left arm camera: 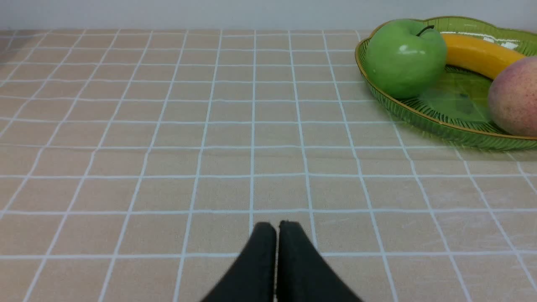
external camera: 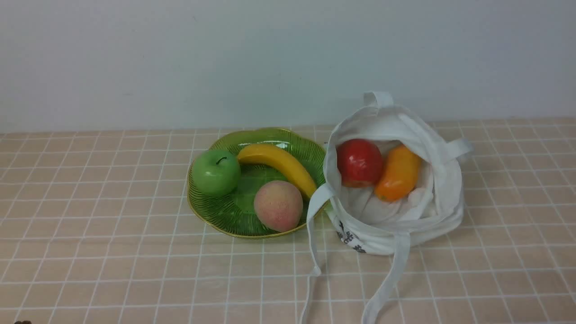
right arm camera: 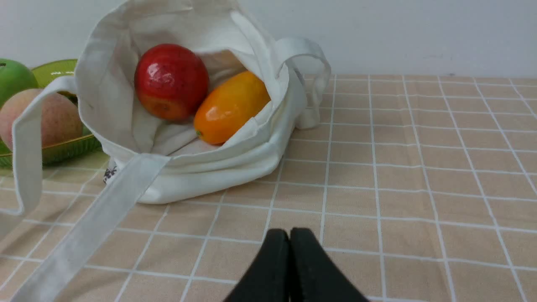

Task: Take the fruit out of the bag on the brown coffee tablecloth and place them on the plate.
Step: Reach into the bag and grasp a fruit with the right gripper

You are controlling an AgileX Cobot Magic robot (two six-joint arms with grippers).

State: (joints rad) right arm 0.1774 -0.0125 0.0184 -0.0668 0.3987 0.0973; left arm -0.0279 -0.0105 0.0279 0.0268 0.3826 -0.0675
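A white cloth bag lies open on the brown coffee tablecloth, right of centre. Inside it rest a red apple and an orange-yellow mango-like fruit, side by side. The green glass plate stands just left of the bag. My left gripper is shut and empty over bare cloth, well short of the plate. My right gripper is shut and empty too, low over the cloth in front of the bag. Neither arm shows in the front view.
On the plate lie a green apple, a banana and a peach. The bag's long straps trail toward the front edge. A pale wall closes the far side.
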